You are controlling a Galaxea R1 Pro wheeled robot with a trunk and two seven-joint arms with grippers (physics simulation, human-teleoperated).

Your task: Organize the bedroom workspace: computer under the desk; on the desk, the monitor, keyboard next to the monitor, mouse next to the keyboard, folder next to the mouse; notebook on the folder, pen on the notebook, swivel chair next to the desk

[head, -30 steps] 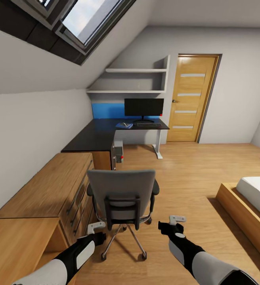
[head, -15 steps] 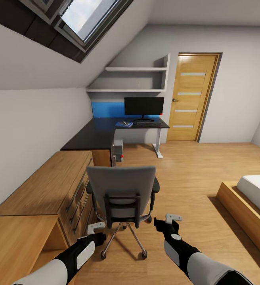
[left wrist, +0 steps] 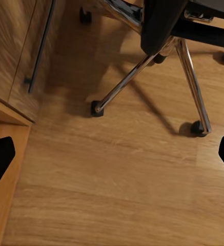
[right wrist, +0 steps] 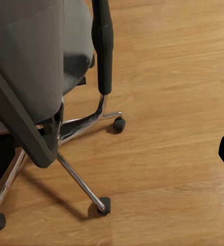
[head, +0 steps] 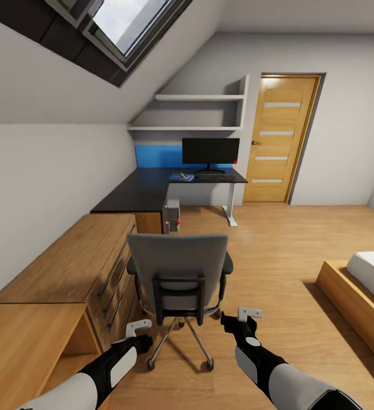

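Observation:
The grey swivel chair [head: 177,267] stands with its back toward me on the wooden floor, well short of the black corner desk [head: 147,191]; its backrest hides the seat. On the desk are the black monitor [head: 210,152], a dark keyboard [head: 215,176] in front of it, and a flat blue item [head: 181,177] to its left. The computer tower [head: 171,215] sits under the desk. My left gripper [head: 138,329] hovers open, low beside the chair's base [left wrist: 142,66]. My right gripper [head: 245,315] is open too, just right of the chair's armrest [right wrist: 102,46].
A long wooden dresser [head: 73,267] runs along the left wall, close to the chair. A bed with a wooden frame [head: 358,296] stands at the right. A door [head: 278,139] is right of the desk, and open floor lies between the chair and the desk.
The view has shifted slightly. My right gripper has moved left, closer to the chair's side. The left gripper has stayed where it was.

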